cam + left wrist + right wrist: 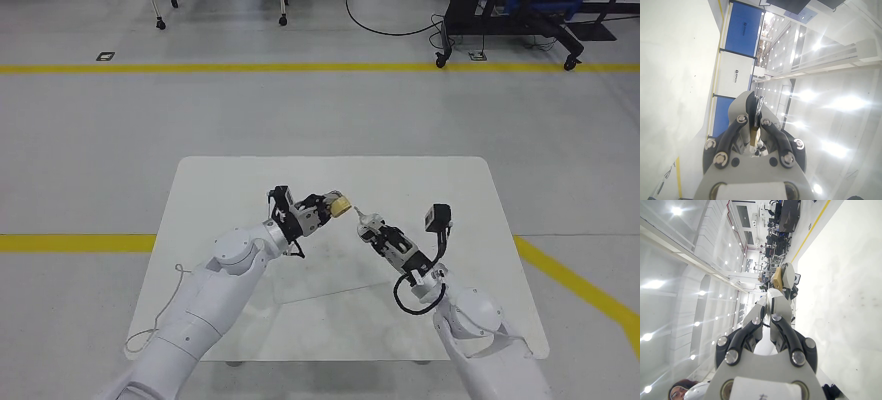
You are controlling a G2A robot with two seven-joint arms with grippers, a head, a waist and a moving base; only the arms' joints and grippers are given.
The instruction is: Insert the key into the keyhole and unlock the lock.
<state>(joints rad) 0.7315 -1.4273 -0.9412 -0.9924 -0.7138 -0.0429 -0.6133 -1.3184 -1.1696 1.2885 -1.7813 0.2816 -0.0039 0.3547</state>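
holding the lock (340, 205) in the left gripper (328, 208), jaws closed hard onto it with no gap to spare. shows the brass body poking out past the fingertips in the top view, toward the other arm. appears from the left wrist as a brass block in the slot between the two fingers (740, 109), with a silver metal piece pinched farther out near the tips.

pinches the key (357, 213) in the right gripper (367, 224), jaws drawn together on it, with only a thin silver tip sticking out ahead of the fingertips. points that tip at the lock, very near it; cannot tell whether touching. looks, from the right wrist, past its own closed fingers straight at the brass body just beyond the fingertips, with a small dark spot on the face nearest them, too small to call a keyhole. hides the key behind those fingers there.

hangs both grippers above the white table (250, 190), fingertips facing each other over its middle. beyond the table, grey floor (100, 150) crossed by yellow lines (300, 68).
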